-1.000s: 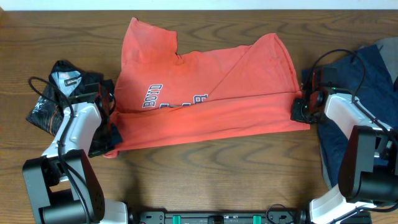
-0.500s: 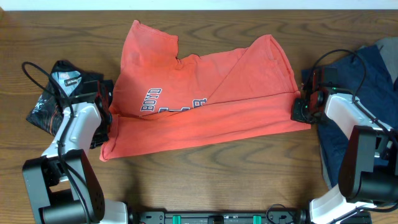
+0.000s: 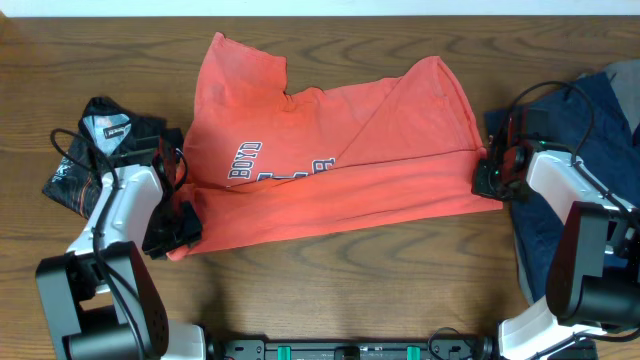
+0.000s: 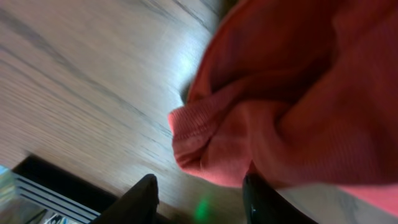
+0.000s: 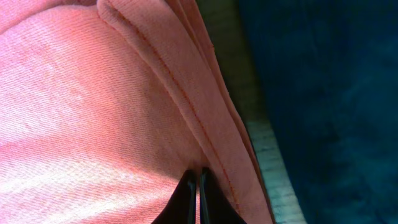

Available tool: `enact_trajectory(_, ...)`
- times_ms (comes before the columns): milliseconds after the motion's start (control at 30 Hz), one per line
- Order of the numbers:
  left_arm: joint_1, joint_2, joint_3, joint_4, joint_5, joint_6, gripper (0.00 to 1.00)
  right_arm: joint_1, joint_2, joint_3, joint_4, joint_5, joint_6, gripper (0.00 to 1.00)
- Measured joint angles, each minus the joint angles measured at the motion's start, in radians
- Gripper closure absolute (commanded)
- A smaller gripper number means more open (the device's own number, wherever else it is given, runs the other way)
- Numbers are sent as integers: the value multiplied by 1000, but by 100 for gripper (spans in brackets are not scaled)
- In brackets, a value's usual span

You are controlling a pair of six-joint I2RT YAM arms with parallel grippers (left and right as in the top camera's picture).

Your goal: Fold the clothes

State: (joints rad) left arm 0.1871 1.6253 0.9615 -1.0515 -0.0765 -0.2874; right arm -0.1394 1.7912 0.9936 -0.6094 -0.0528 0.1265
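Observation:
The coral-red T-shirt [image 3: 330, 190] lies partly folded across the middle of the table, with its dark lettering showing at centre left. My left gripper [image 3: 172, 228] is at the shirt's front left corner. In the left wrist view its jaws [image 4: 202, 186] are open, with bare wood between them. The bunched hem of the shirt [image 4: 298, 93] lies just above and against the right finger. My right gripper [image 3: 488, 178] is at the shirt's right edge. In the right wrist view its jaws [image 5: 194, 177] are pinched shut on the shirt [image 5: 93, 112] beside a stitched hem.
A black garment with red-and-white print [image 3: 95, 150] lies at the left, beside my left arm. A large navy garment [image 3: 600, 130] lies at the right under my right arm and also shows in the right wrist view [image 5: 336, 93]. The wooden table [image 3: 350, 290] shows in front.
My left gripper has moved toward the front edge to the shirt's front left corner, and that corner has shifted slightly. The right gripper has stayed at the right edge.

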Motion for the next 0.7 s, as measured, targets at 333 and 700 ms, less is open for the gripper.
enact_trajectory(333, 0, -38, -26, 68, -2, -11, 46, -23, -1, 2, -31, -13, 0, 98)
enact_trajectory(700, 0, -38, -146, 245, -2, -4, 46, -98, -6, 2, -82, 3, 142, 99)
